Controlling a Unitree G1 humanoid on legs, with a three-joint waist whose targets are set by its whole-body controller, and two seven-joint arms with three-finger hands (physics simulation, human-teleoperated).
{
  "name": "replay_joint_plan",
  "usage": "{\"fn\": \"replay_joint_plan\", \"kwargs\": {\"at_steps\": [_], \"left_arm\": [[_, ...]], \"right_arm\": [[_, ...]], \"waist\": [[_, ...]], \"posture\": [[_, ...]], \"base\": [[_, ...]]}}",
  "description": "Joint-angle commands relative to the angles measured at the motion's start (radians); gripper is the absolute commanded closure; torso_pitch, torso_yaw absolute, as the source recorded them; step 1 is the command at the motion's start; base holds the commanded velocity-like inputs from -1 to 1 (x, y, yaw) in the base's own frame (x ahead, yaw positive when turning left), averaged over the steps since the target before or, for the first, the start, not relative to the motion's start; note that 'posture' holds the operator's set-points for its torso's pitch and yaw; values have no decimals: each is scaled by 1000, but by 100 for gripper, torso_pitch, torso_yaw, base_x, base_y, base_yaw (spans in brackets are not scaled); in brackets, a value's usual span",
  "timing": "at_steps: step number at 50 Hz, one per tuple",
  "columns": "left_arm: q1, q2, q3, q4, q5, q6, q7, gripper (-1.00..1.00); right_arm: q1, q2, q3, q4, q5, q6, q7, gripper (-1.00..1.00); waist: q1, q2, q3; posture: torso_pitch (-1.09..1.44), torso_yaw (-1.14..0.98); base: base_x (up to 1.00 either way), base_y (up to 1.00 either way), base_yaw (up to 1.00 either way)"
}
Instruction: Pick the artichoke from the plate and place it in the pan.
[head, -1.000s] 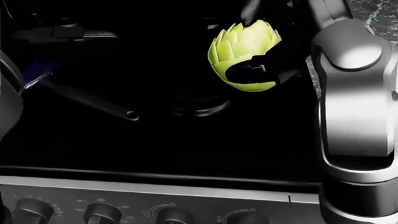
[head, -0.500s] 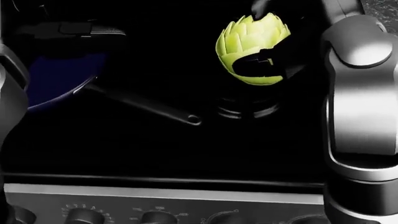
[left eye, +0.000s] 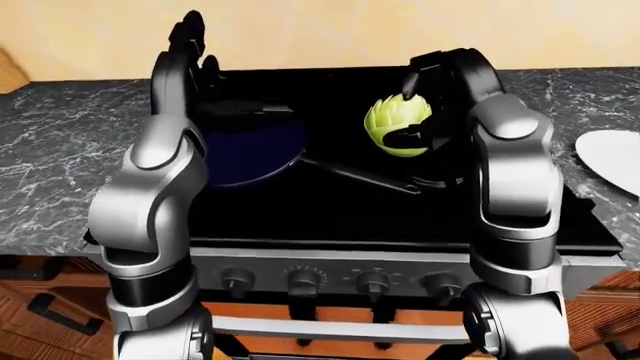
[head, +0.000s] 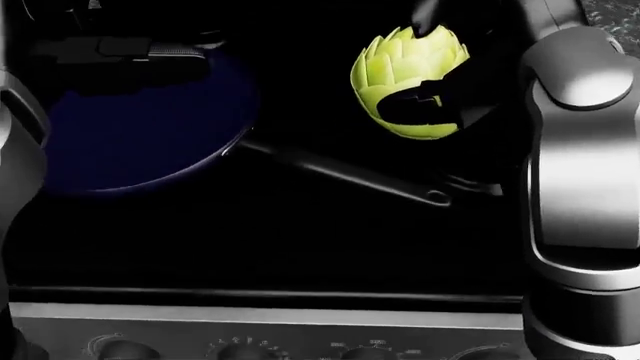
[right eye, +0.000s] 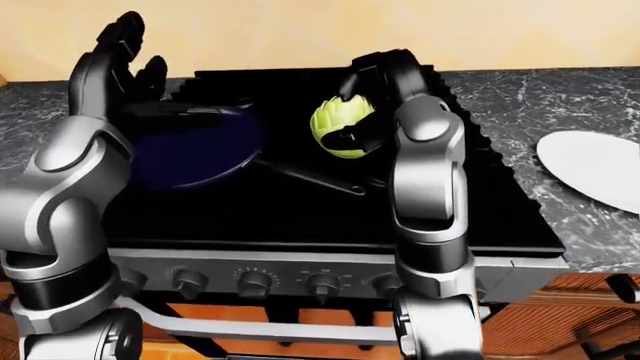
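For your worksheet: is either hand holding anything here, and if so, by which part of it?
The right hand holds the artichoke round its body, one finger on the tip and another across its lower side. The left hand is open and holds nothing.

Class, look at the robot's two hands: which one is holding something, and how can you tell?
The right hand: its fingers close round the green artichoke above the stove. The left hand is raised with fingers spread, holding nothing.

right robot hand (left eye: 415, 105) fingers curled closed in a grasp, left robot hand (right eye: 115, 56) raised, fingers spread

artichoke (head: 405, 75): 1 | pan (head: 140, 131): 1 | plate (right eye: 590, 165): 1 | stove knobs (right eye: 255, 283): at least 5
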Motion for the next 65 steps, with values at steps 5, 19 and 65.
{"fn": "replay_joint_plan", "kwargs": {"at_steps": [5,19,65], "left_arm": [[-22,12,13,-24,8,-21,5,-100],[-24,11,14,-26,9,-18,5,-100],[-25,9,12,-22,11,-21,4,-100]], "right_arm": [[-37,-1,1,-37,4,-35,-6,100],[-30,0,1,-38,8,-39,-9,100],[-21,2,-4,-36,23,-59,-26,100]], "waist": [[4,11,-27],[7,-115,-43],[3,-24,1]], "posture": [[0,0],[0,0],[0,0]], "base": [[0,34,0],[0,34,0],[0,29,0]]}}
